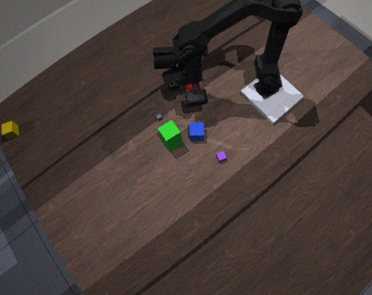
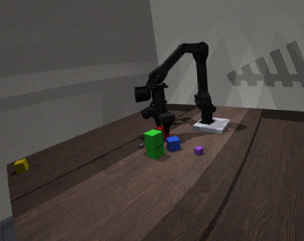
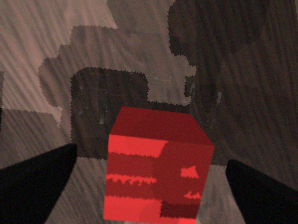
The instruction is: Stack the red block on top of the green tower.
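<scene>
Black gripper [image 3: 150, 172] lowered, fingers spread, straddling red block [image 3: 156, 167]

top — high above, looking down, far | exterior — low at table side, facing arm [image 2: 187, 68], mid-range | wrist — close, pointing down at red block [image 3: 157, 165] | top and exterior share green tower [image 1: 169, 134]

table [image 1: 128, 212]: dark wood, visible grain, matt | red block [image 3: 157, 165]: smooth, matt | pincer [image 3: 149, 185]: matt black
</scene>
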`<state>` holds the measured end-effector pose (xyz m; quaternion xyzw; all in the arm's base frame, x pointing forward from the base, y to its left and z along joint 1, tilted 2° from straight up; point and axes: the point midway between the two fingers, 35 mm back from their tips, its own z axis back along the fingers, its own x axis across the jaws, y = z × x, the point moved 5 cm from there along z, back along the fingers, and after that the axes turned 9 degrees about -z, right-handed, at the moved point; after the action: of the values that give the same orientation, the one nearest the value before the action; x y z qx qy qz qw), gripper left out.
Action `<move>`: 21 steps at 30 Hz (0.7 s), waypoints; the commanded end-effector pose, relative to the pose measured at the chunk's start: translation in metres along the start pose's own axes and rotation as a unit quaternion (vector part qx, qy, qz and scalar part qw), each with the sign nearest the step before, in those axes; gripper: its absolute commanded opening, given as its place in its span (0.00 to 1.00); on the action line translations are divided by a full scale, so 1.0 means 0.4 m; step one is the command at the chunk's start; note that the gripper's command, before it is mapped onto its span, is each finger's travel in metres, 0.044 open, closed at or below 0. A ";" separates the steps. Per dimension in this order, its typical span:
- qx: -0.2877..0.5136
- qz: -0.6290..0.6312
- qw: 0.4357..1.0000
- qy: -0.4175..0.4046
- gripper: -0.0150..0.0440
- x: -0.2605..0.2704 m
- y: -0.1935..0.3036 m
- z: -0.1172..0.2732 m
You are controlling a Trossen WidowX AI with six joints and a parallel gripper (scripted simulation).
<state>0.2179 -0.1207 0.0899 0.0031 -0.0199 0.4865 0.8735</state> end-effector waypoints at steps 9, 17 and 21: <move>0.001 -0.002 1.000 0.002 1.00 -0.001 0.005 -0.048; 0.001 -0.002 1.000 0.002 1.00 -0.001 0.005 -0.050; 0.001 -0.002 1.000 0.002 1.00 -0.001 0.005 -0.050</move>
<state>0.2166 -0.1192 0.0701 0.0046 -0.0190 0.4865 0.8735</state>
